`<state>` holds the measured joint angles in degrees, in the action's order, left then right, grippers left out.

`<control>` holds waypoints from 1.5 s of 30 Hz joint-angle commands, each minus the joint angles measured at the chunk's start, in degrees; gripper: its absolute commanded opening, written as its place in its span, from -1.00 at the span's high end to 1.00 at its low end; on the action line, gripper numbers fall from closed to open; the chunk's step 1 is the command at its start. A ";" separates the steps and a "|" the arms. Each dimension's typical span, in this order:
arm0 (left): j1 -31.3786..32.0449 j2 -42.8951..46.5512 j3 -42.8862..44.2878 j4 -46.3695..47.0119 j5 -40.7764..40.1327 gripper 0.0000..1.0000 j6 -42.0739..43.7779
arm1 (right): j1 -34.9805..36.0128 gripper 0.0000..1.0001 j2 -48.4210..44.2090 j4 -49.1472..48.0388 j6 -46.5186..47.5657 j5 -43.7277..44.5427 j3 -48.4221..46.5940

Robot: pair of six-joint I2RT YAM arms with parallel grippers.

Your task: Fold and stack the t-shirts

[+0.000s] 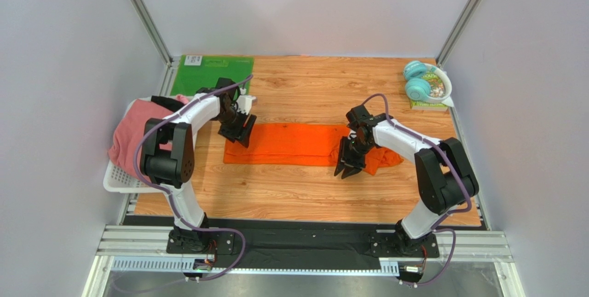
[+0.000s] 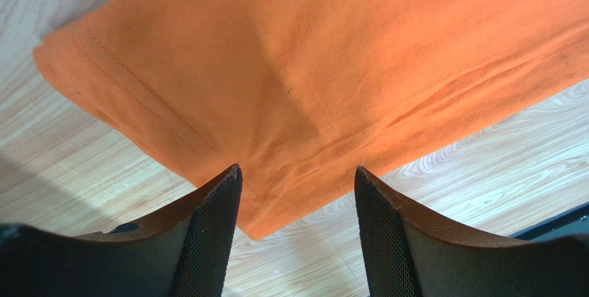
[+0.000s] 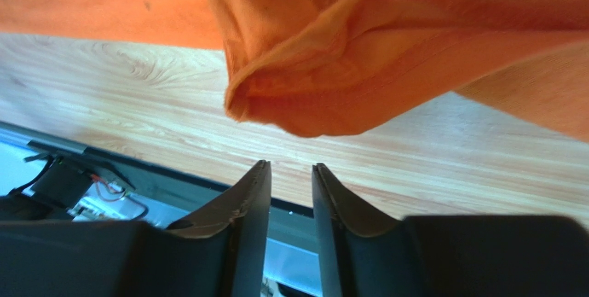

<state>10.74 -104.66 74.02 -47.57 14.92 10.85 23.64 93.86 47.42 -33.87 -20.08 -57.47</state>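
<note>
An orange t-shirt (image 1: 297, 144) lies on the wooden table as a long folded strip, bunched up at its right end. My left gripper (image 1: 238, 131) hovers open over the strip's left end. In the left wrist view its fingertips (image 2: 297, 169) straddle the near corner of the orange cloth (image 2: 297, 69) with nothing between them. My right gripper (image 1: 349, 169) is at the bunched right end, jaws slightly apart and empty. The right wrist view shows a hanging fold of the cloth (image 3: 387, 41) just beyond that gripper (image 3: 290, 166), not touching it. A pink t-shirt (image 1: 138, 131) lies in a basket.
The white basket (image 1: 117, 179) holding the pink cloth hangs off the table's left edge. A flat green mat (image 1: 211, 72) lies at the back left. Teal headphones (image 1: 418, 79) and a book sit at the back right corner.
</note>
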 commanded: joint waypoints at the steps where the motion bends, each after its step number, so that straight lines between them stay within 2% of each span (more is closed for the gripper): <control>1: -0.11 2.36 2.36 -0.77 0.73 -0.35 1.10 | 0.18 0.23 -0.09 -1.46 -0.41 -4.71 -2.20; 6: -0.11 2.53 2.10 -0.86 0.82 -0.35 1.19 | -1.92 0.22 0.71 3.47 2.05 0.29 -9.49; 10: -0.11 2.80 1.74 -0.86 0.73 -0.35 1.45 | -7.89 0.28 1.58 3.82 3.28 1.52 -15.02; 14: -0.11 2.88 1.66 -0.94 0.82 -0.35 1.45 | -8.52 0.33 6.84 5.31 5.74 8.20 -19.24; 16: -0.11 2.88 1.66 -0.94 0.73 -0.35 1.45 | -8.52 0.34 8.69 5.23 6.44 8.47 -20.04; 26: -0.11 2.97 1.57 -0.94 0.64 -0.35 1.63 | -8.52 0.44 11.26 0.48 5.74 4.88 -14.16; 33: -0.11 2.27 2.36 -0.94 1.60 -0.35 1.01 | -6.94 0.45 5.81 -1.01 4.87 2.68 -6.87; 38: -0.11 2.09 2.45 -0.86 1.78 -0.35 0.84 | -3.34 0.45 1.51 -1.98 3.20 1.18 -1.95; 45: -0.11 1.83 2.53 -0.86 2.22 -0.35 0.57 | 1.76 0.46 -1.13 -1.37 1.26 0.47 -0.88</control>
<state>10.74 -104.09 74.52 -48.38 15.99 10.83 23.66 95.64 46.98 -30.89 -18.17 -58.37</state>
